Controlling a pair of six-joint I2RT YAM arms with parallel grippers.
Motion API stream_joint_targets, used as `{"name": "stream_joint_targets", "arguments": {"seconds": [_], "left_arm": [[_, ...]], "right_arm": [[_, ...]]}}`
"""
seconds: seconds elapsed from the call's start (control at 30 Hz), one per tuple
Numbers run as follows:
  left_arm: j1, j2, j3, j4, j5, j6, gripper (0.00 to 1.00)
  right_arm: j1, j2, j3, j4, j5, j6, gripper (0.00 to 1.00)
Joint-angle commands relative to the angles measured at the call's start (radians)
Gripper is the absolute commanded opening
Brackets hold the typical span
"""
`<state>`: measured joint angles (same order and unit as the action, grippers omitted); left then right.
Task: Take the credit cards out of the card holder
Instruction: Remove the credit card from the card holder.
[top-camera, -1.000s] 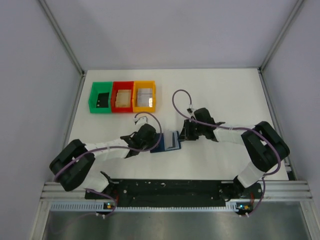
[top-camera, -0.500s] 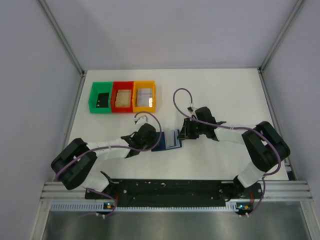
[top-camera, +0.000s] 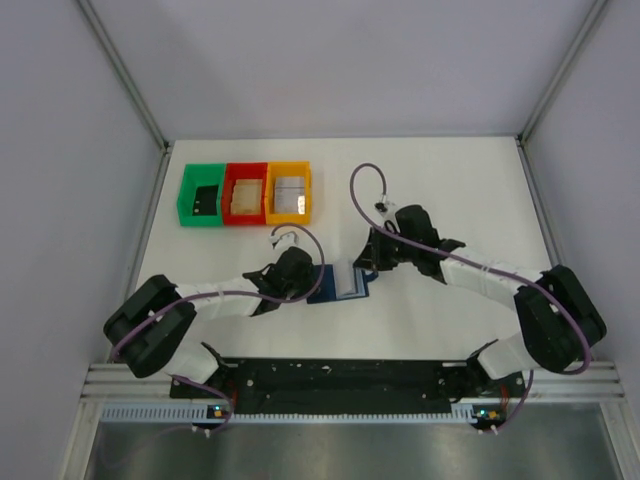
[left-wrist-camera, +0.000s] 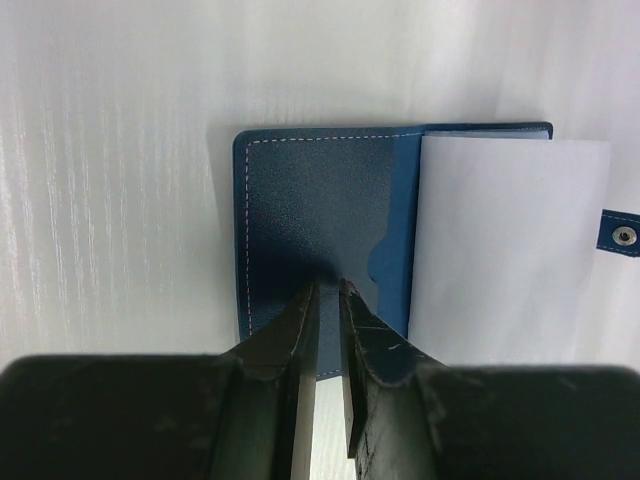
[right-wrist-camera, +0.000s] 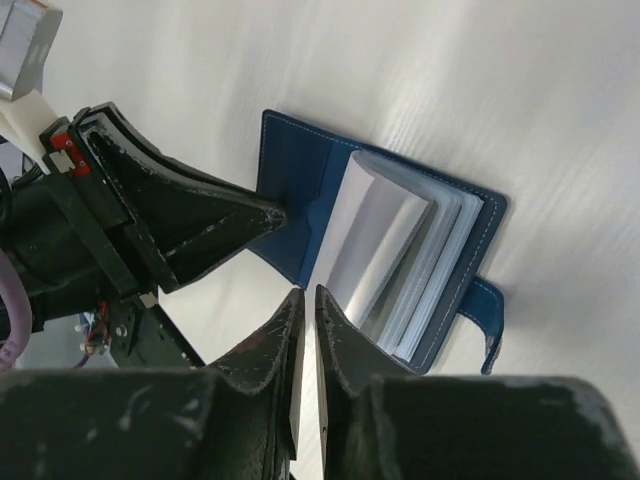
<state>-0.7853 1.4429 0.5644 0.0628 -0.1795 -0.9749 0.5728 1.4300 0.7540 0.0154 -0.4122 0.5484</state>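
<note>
The dark blue card holder (top-camera: 322, 290) (left-wrist-camera: 310, 210) (right-wrist-camera: 295, 175) lies open on the white table between both arms. My left gripper (top-camera: 312, 280) (left-wrist-camera: 328, 288) is shut, its tips pressing down on the holder's left panel. A pale silvery page stands lifted and bowed over the right panel. My right gripper (top-camera: 362, 270) (right-wrist-camera: 308, 292) is shut on nothing, above it. More pale pages (right-wrist-camera: 440, 270) sit stacked in the right panel beneath it. The holder's tab (right-wrist-camera: 490, 310) (left-wrist-camera: 622, 235) sticks out on the right.
Three small bins stand in a row at the back left: green (top-camera: 201, 197), red (top-camera: 245, 194) and orange (top-camera: 289, 192), each with something flat inside. The left gripper's black fingers (right-wrist-camera: 200, 225) fill the left of the right wrist view.
The right arm's elbow has swung out to the right, with its gripper still at the holder. Its jaws closed further. The left arm has stayed put.
</note>
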Motion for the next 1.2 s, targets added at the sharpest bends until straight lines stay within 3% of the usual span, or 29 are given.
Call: {"name": "stream_joint_targets", "arguments": {"seconds": [0.0,0.13,0.7,1.17], "left_arm": [[-0.005,0.019,-0.021,-0.012,0.018,-0.007,0.19],[-0.005,0.019,-0.02,-0.012,0.018,-0.007,0.19],[-0.005,0.017,-0.021,-0.011,0.025,-0.007,0.19],[-0.005,0.001,-0.026,-0.004,0.031,-0.007,0.18]], "right_arm": [[0.018,0.027,0.01,0.032,-0.033,0.019,0.05],[0.015,0.041,-0.038,0.035,0.036,0.042,0.0],[0.015,0.159,-0.082,0.176,-0.031,0.085,0.0],[0.022,0.165,-0.047,0.178,-0.059,0.093,0.0]]}}
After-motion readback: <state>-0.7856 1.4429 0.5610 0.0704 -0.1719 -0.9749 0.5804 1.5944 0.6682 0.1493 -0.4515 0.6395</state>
